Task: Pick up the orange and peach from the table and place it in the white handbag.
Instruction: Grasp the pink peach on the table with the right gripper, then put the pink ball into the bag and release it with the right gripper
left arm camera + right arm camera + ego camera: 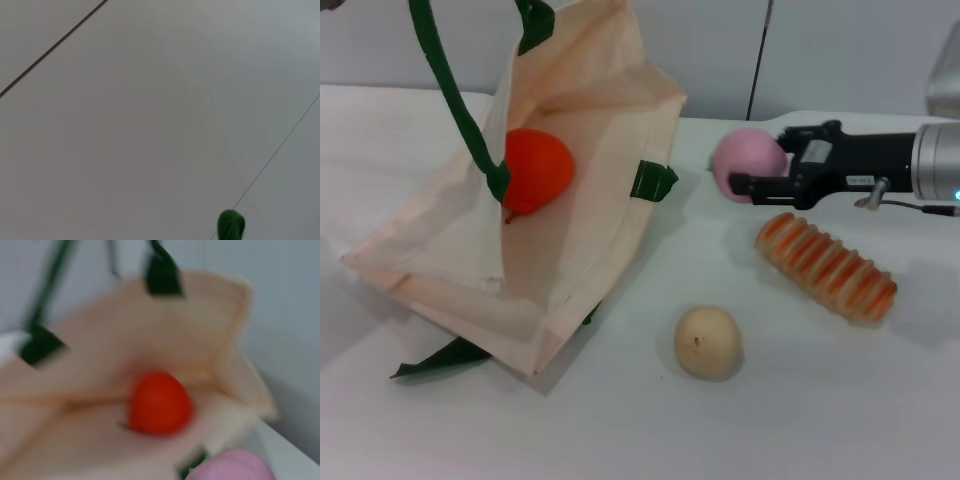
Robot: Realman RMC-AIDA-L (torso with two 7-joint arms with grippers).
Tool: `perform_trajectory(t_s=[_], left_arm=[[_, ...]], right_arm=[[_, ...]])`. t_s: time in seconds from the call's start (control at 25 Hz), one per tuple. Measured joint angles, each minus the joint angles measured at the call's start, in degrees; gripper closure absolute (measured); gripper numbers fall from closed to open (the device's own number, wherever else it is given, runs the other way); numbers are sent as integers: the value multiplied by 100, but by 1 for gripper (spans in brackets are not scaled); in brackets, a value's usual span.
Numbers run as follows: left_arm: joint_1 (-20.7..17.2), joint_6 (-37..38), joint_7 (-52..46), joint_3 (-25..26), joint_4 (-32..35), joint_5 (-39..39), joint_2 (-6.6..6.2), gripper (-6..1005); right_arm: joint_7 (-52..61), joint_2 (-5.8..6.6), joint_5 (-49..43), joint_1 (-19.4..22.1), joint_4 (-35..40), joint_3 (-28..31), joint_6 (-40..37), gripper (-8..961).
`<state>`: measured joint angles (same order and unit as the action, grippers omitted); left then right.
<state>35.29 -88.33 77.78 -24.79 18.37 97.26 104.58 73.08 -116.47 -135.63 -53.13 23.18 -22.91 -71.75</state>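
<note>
1. Three fruits and a ridged oblong show in the head view, the peach held above the white counter (620, 420). The orange (535, 170) already lies inside the white handbag (590, 130), its small stem tip pointing down toward the near-left, partly crossed by a dark green strap (455, 95) that rises out of the top of the view. The bag's mouth gapes toward the right and the near side, its far wall standing up.
2. Same view: the right tool (745, 172) reaches in from the right edge, above the counter, its black fingers (760, 186) set about the peach (748, 160); the near finger lies against the fruit's front, so the jaws look closed onto it, spread to the peach's width. The peach sits just right of the bag's right edge, beside a green strap tab (652, 181).
3. Same view: a striped ridged oblong (826, 267) lies just in front of the right arm, its long axis running from far-left to near-right. A pale beige round fruit (708, 342) rests nearer, well apart from the bag. Bare counter lies between peach and bag mouth.
4. Left wrist view: only pale panels with thin dark seams and a green strap end (231, 226) at the lower edge; the left tool does not show.
5. Right wrist view: the orange (159, 402) sits in the open white handbag (210, 340), with the peach (232, 466) close to the lens.
</note>
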Motion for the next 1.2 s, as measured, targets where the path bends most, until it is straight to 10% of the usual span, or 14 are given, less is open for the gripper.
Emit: perform_trajectory(t_s=[0.36, 1.2], left_arm=[[81, 0, -16, -35, -8, 0, -1, 884], [561, 8, 3, -88, -205, -175, 69, 884]], right_arm=[[-453, -31, 195, -905, -788, -159, -158, 309], [-969, -83, 191, -2708, -2744, -298, 3594, 315]])
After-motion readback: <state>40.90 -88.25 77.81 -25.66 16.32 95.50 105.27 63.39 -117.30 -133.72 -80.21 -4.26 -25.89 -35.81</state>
